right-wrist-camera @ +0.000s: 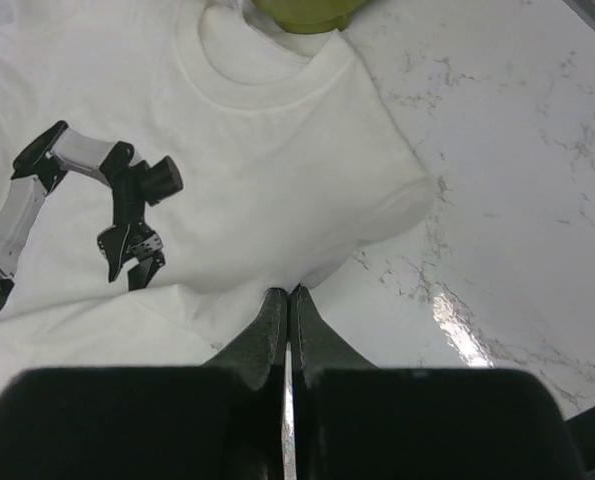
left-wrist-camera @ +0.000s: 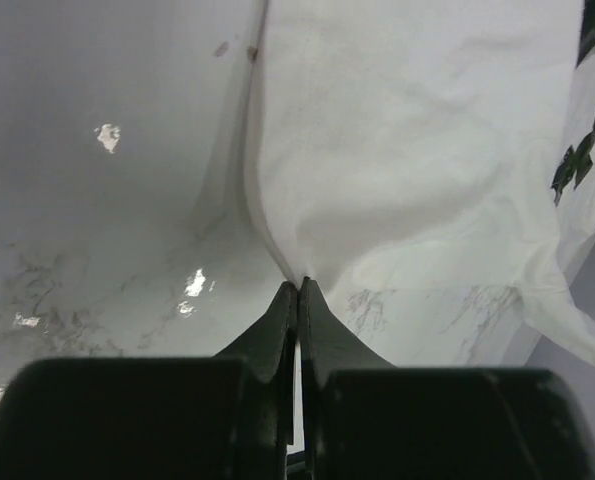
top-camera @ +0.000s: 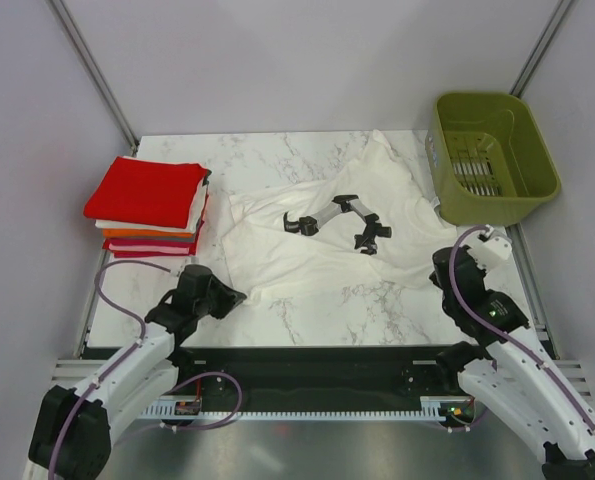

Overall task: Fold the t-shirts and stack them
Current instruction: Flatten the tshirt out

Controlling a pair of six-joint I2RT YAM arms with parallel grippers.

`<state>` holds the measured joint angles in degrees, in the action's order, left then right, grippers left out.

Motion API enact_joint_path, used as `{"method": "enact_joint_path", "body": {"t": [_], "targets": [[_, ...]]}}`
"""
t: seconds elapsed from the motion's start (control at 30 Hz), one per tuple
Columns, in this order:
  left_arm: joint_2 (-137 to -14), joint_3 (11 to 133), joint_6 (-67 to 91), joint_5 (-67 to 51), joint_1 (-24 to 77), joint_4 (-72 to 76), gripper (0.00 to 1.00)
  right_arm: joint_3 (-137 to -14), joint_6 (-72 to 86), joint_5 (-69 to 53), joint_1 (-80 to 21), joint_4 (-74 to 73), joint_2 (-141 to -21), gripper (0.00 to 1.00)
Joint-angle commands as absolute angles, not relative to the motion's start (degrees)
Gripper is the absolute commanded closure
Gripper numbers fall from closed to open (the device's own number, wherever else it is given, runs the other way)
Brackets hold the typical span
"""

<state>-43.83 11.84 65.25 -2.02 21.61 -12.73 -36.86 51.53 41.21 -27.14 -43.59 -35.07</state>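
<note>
The left gripper (left-wrist-camera: 299,288) has its black fingers (left-wrist-camera: 275,335) pressed fully together on a pinch of the large white cloth t-shirt (top-camera: 277,255) at its near left edge (the fabric rises in a ridge to the tips). The right gripper (right-wrist-camera: 289,295) is likewise clamped on the shirt's edge just under a sleeve. The shirt lies spread, print up, on the white marble table (top-camera: 377,305), near a stack of folded red, white and orange t-shirts (top-camera: 147,195).

Large white printed t-shirt (top-camera: 277,255) is soft matt cloth; white marbled worktop (top-camera: 267,160) smooth, glossy; olive-green rectangular basket (top-camera: 487,205) plastic
</note>
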Motion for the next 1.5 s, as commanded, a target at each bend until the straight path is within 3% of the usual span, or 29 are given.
{"method": "enact_joint_path", "body": {"t": [0.0,0.1,0.23,0.4,0.77,1.1,1.3,1.47], "targets": [[-45.3,17.6,62.4,-1.1,21.3,-12.7,0.98,-40.7,41.3,35.0,-26.9,-36.2,-37.7,1.0],[-50.2,23.0,60.6,-0.9,20.7,-12.2,0.98,-43.8,35.1,23.2,-27.0,-30.2,-42.7,1.0],[-58.1,32.4,57.7,-1.8,19.3,-12.3,0.98,-50.9,33.1,22.1,-26.9,-27.4,-50.6,1.0],[-64.1,47.3,53.6,-15.2,11.7,-15.5,0.98,-68.2,29.2,16.6,-27.0,-30.3,-54.9,1.0],[-44.8,67.6,47.6,-12.9,8.3,-28.9,0.98,-88.0,22.0,9.6,-27.0,-29.5,-39.1,1.0],[-41.8,90.1,48.9,-9.5,8.3,-40.0,0.98,-112.7,22.9,9.1,-27.0,-30.0,-39.5,1.0],[-43.2,88.2,49.1,-7.5,8.3,-40.4,0.98,-105.8,23.0,15.6,-27.0,-29.9,-41.7,1.0],[-45.0,72.2,50.4,-6.4,8.3,-32.6,0.98,-88.8,27.1,24.6,-27.0,-28.0,-44.6,1.0]]}}
